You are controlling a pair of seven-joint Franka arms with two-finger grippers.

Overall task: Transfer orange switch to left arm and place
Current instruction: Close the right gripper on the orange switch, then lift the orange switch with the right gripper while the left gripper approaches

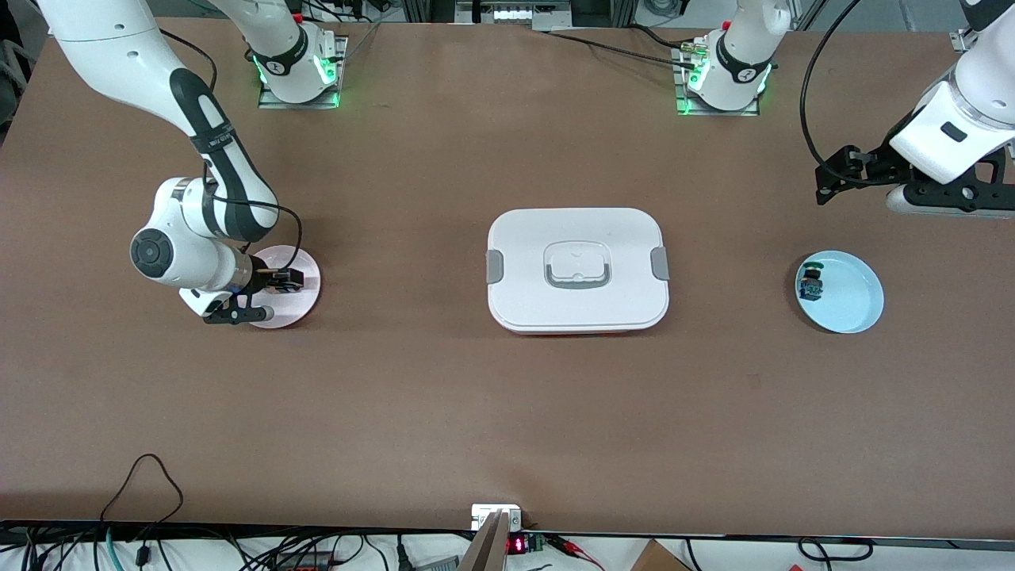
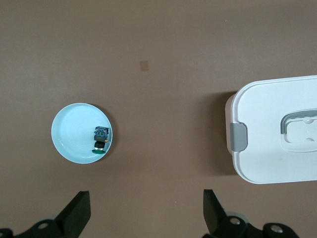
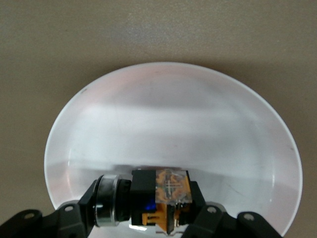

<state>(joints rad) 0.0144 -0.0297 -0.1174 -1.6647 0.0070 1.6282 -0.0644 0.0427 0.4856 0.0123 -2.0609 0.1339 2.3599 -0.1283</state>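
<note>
Orange switch point(image 3: 161, 201): black body, orange-yellow marks, between right end effector point(image 3: 148, 218) fingers.

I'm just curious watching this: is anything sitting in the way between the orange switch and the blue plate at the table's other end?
Yes. The box stands mid-table between the pink plate, where the right gripper is at the orange switch, and the blue plate near the left gripper.

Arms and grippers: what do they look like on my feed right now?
Both arms are white and jointed with black bands. The right arm carries a thin black cable; the left arm trails a looping black one. Right gripper and left gripper are black, two-fingered. Bases glow green.
</note>
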